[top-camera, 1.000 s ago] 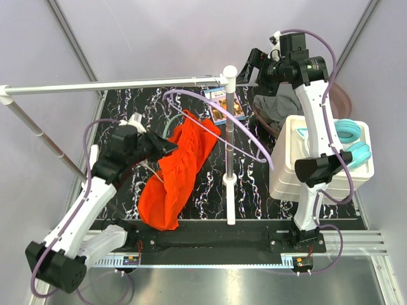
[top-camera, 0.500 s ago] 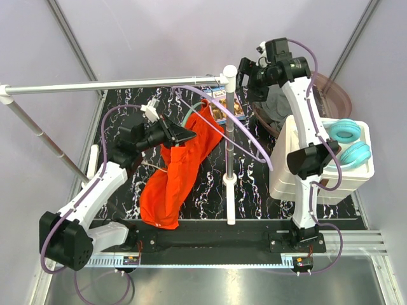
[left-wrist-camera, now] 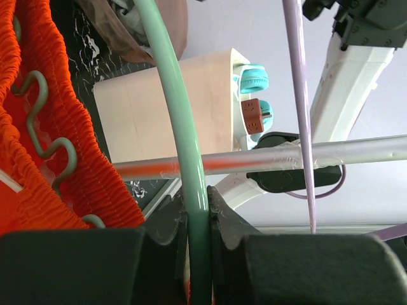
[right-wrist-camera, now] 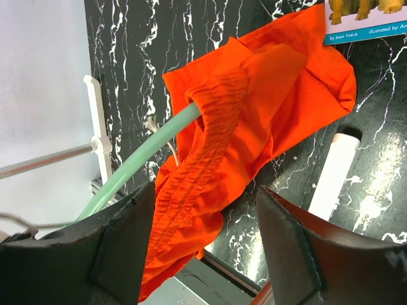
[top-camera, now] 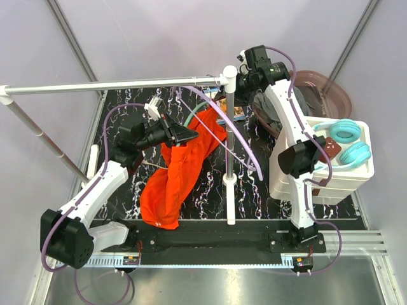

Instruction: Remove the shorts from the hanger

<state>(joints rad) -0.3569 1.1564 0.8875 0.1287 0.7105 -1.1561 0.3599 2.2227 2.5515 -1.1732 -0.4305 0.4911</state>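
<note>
My left gripper (left-wrist-camera: 198, 219) is clamped on the pale green plastic hanger (left-wrist-camera: 168, 82). The bright orange-red fabric shorts (right-wrist-camera: 280, 82) hang on it, mid-table. My right gripper (right-wrist-camera: 206, 197) (jaws wide apart) should pinch the waistband (right-wrist-camera: 203, 140), then pull right.

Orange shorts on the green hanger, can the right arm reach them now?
Probably yes. The orange shorts lie ahead between the open jaws of the right arm, nothing in front; the white rack post stands alongside.

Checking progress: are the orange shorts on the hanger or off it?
On. The green hanger runs through the elastic waistband of the orange shorts in the right wrist view.
</note>
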